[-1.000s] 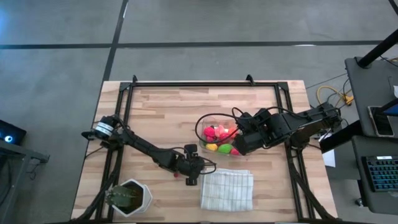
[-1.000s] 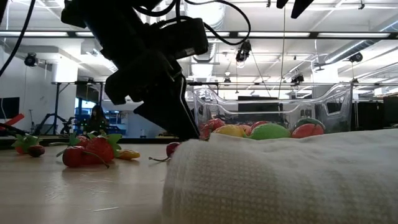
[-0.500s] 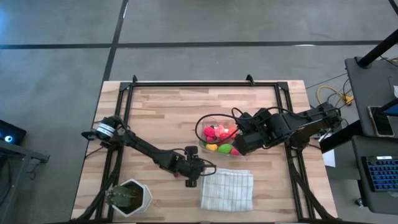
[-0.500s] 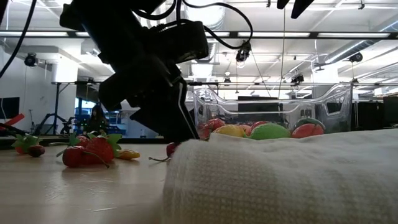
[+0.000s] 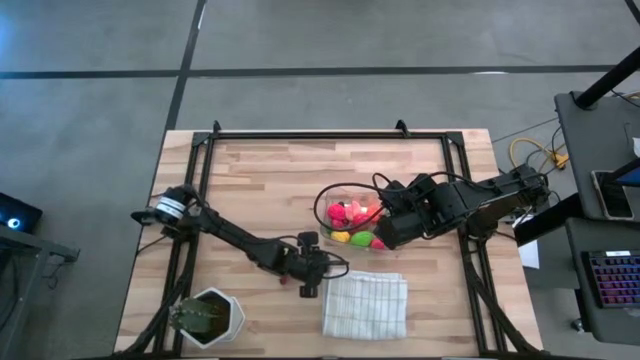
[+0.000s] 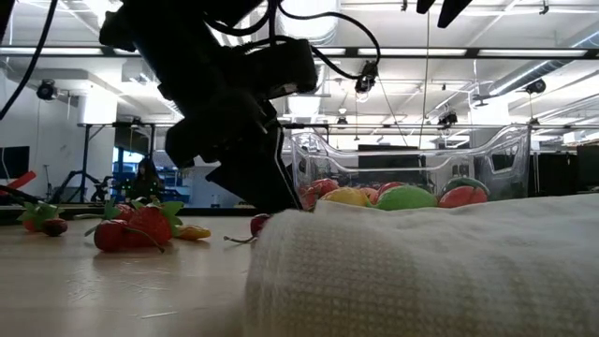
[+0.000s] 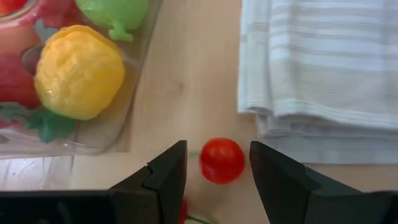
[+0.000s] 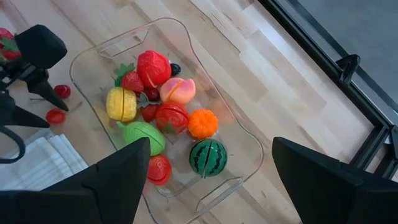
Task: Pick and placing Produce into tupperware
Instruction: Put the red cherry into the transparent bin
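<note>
The clear tupperware [image 5: 350, 215] [image 8: 168, 106] lies on the wooden table and holds several pieces of produce: a yellow fruit [image 7: 79, 71], a green one [image 8: 144, 135], an orange one [image 8: 203, 123] and a striped melon [image 8: 208, 157]. A small red berry [image 7: 222, 160] rests on the table between the tupperware and the white cloth [image 7: 323, 68]. My left gripper [image 7: 217, 163] [image 5: 308, 285] is open and low, one finger on either side of that berry with a small gap at each. My right gripper [image 8: 208, 186] hangs open above the tupperware's right end.
The folded white cloth [image 5: 365, 305] lies just right of the left gripper, near the front edge. A second red berry [image 8: 61, 91] lies close by. Loose strawberries [image 6: 131, 227] sit on the table farther off. A white potted plant [image 5: 208, 318] stands at the front left corner.
</note>
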Robot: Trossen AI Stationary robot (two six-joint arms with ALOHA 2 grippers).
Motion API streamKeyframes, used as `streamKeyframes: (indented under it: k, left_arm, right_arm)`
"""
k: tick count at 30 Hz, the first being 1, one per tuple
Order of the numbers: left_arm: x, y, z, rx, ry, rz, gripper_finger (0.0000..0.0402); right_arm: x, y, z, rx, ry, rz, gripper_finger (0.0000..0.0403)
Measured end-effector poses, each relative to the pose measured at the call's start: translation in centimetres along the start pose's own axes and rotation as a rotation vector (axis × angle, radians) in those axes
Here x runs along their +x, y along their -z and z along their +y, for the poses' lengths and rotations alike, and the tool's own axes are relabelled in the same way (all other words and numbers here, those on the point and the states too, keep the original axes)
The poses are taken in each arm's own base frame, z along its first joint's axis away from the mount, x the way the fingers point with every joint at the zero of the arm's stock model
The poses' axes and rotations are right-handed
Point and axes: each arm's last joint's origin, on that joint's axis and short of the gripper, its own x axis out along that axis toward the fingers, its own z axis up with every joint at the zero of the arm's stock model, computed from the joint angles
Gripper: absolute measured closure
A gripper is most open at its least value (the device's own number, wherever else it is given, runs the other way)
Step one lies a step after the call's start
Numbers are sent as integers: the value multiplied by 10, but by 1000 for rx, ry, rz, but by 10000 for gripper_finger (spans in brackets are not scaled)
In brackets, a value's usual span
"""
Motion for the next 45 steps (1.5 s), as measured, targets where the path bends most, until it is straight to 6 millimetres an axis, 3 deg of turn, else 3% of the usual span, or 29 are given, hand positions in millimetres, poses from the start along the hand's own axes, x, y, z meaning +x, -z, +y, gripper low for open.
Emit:
streamKeyframes:
  k: [12, 26, 37, 45]
  left_arm:
    - [13, 4, 1, -16, 65, 30, 240]
    - [12, 2, 1, -42, 61, 25, 241]
    - [13, 2, 1, -43, 74, 28, 314]
    - [-1, -6, 6, -33, 37, -2, 299]
  right_arm:
    - [0, 0, 0, 1, 0, 0, 74]
    - [0, 0, 0, -3, 2, 1, 74]
    - [0, 0, 0, -6, 2, 1, 74]
    - [0, 0, 0, -10, 2, 1, 74]
